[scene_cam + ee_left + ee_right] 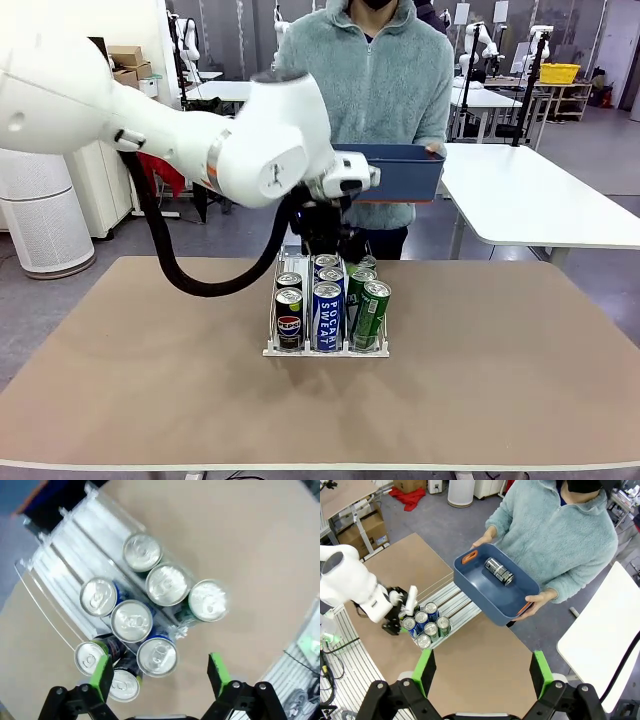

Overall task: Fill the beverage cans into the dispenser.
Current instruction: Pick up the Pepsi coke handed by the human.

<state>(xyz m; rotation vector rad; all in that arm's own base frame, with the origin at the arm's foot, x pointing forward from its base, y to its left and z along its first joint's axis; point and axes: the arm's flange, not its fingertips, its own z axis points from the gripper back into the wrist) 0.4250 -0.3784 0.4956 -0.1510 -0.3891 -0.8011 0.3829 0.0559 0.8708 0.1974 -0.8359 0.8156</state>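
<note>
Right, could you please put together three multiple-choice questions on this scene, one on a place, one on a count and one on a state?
1. The left gripper is:
A) shut on a green can
B) open with nothing held
C) shut on a blue can

2. How many cans stand in the dispenser?
A) five
B) eight
C) eleven

3. Where is the black can lying on its side?
A) in the dispenser's middle lane
B) between the left gripper's fingers
C) in the blue bin held by the person

Answers:
1 B, its green pads stand wide apart above the cans.
2 B, the left wrist view shows eight silver tops.
3 C, the right wrist view shows it on the bin's floor.
</note>
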